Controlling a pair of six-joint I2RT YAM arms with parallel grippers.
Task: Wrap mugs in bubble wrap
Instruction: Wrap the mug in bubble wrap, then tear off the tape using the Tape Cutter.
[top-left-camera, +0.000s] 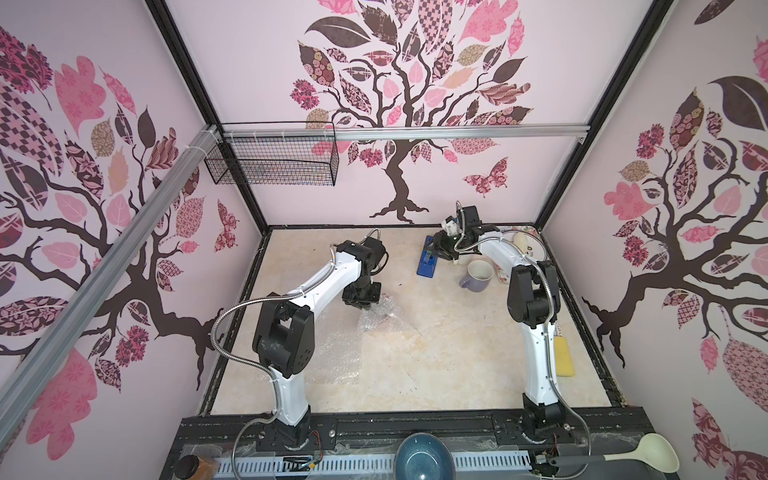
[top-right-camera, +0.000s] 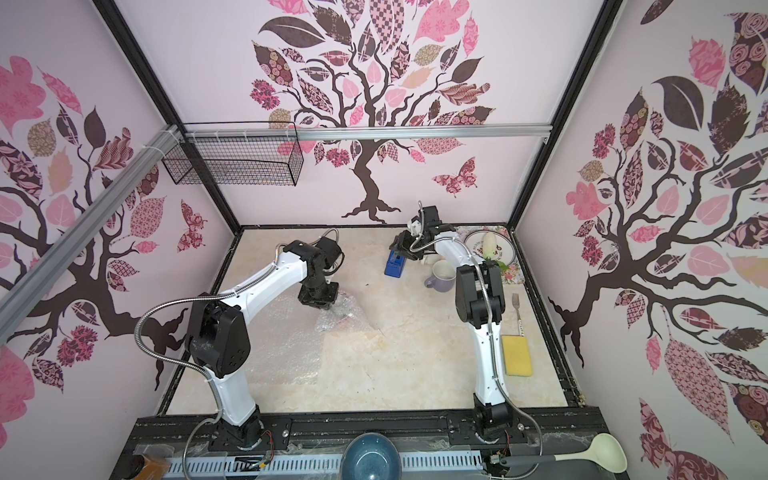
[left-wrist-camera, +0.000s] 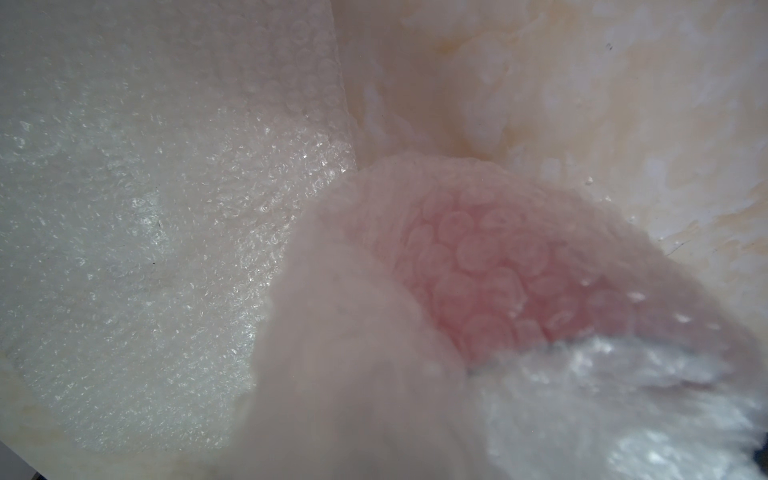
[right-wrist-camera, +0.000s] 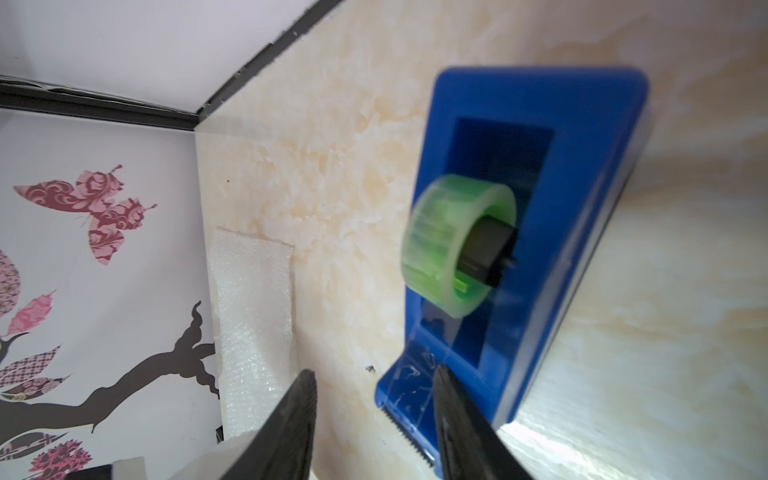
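Tabletop (top-left-camera: 457, 365) carries flat bubble wrap (top-left-camera: 328, 357) near my left arm (top-left-camera: 316, 286), its far end bunched, with a reddish patch (left-wrist-camera: 498, 266), at the left gripper (top-left-camera: 360, 302), whose jaws I cannot make out. Well apart, nearer my right arm (top-left-camera: 536, 353), the blue tape dispenser (right-wrist-camera: 582, 208) lies straight ahead of the right gripper (right-wrist-camera: 374, 372), long axis running away from it, cutter (right-wrist-camera: 407, 399) end closest. Those jaws stand partly spread about the cutter, clamping nothing visible. The lavender mug (top-left-camera: 478, 275) stands nearby, out of the way.
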